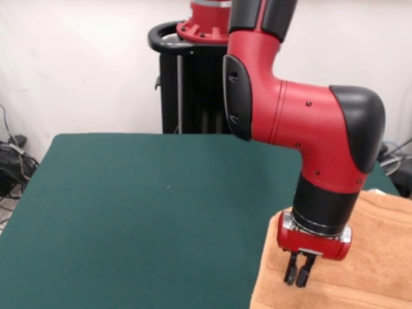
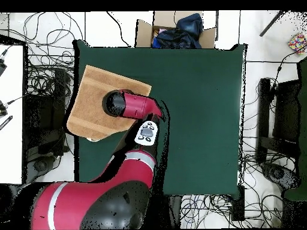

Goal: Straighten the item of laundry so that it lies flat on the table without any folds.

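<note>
The tool hangs straight down over the towel, its two fingers drawn close together with only a thin slit between them and nothing held; the tips look just above the cloth or barely touching it, and I cannot tell which.

In the front view the towel lies at the table's near right corner, running off the picture's right and bottom edges. The tool stands over the part of it nearest the table's middle, close to the towel's inner edge, so most of the cloth stretches away from the tool toward the table's side edge.

From overhead the towel shows as a tilted, roughly four-sided sheet by one side edge of the table, spilling slightly past that edge. The arm hides its inner portion, so any fold there cannot be judged; the visible part looks mostly flat. A small pale bit at its lower edge may be a tag.

Beyond the table's far edge overhead sits an open cardboard box holding dark clothing.
</note>
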Tool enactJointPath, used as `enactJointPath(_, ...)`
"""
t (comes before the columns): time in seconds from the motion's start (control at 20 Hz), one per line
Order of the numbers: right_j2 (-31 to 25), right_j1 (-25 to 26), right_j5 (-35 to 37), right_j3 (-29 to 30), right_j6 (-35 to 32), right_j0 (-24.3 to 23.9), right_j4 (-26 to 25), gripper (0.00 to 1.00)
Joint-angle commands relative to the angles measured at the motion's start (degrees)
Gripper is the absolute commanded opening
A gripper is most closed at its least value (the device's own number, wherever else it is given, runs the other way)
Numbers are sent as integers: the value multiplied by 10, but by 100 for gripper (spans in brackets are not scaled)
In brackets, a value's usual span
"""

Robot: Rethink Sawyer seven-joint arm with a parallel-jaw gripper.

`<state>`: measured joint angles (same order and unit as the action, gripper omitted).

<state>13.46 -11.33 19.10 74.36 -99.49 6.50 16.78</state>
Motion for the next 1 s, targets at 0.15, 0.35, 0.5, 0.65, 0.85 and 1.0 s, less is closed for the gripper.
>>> enactJointPath(0.15,-33,64,-98,47,-107,-67,-18,0)
enactJointPath(0.35,-71,62,-96,61,-89,-104,-18,0)
enactJointPath(0.5,-76,61,-69,57,-72,-107,-22,0)
enactJointPath(0.65,-73,56,-59,64,-84,-103,-17,100)
enactJointPath(0.85,-62,27,-18,83,-86,-95,-16,100)
enactJointPath(1.0,-72,10,2,93,-80,-99,-14,100)
